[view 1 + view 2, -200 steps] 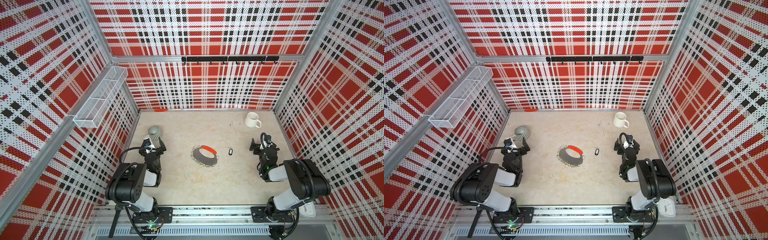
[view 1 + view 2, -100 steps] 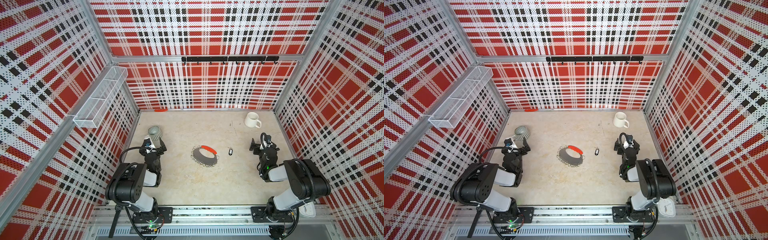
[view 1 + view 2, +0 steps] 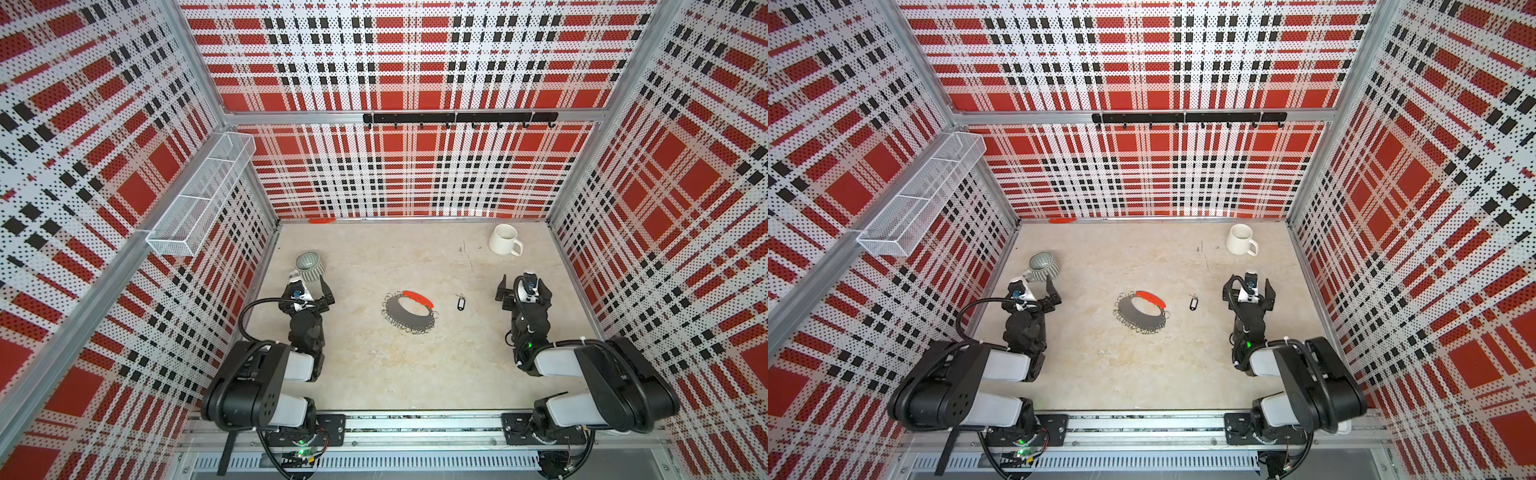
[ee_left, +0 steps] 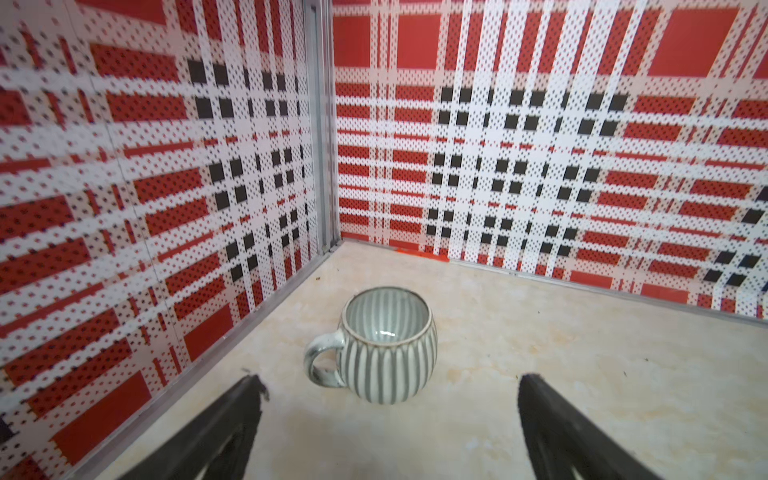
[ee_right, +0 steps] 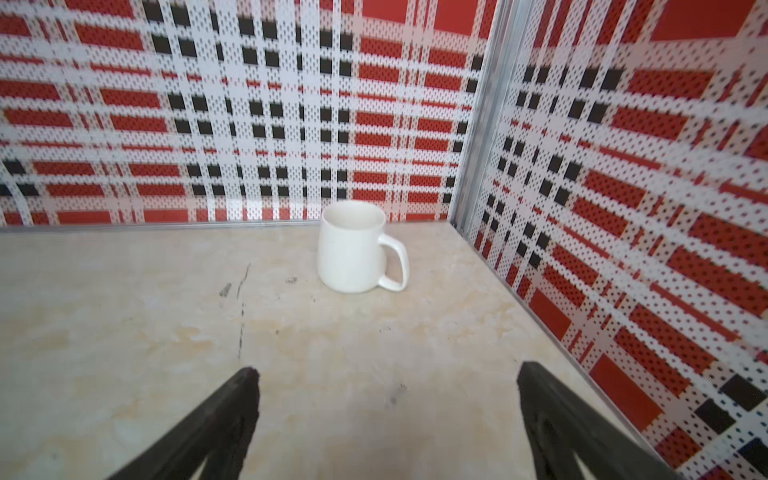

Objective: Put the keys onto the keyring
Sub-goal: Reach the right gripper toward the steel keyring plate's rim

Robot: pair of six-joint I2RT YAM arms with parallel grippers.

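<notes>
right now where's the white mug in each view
In a top view: white mug in the far right corner.
In a top view: white mug, same corner.
Right wrist: white mug in the middle, upright.
Left wrist: not in it.
Shared landmark: corner post beside it.

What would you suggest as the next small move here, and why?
Probably reach the right pincer toward the keys. They lie loose on the table, apart from the keyring, on its side nearer the right arm. Both pincers are open and empty, and the left pincer faces the striped mug, away from both.
</notes>
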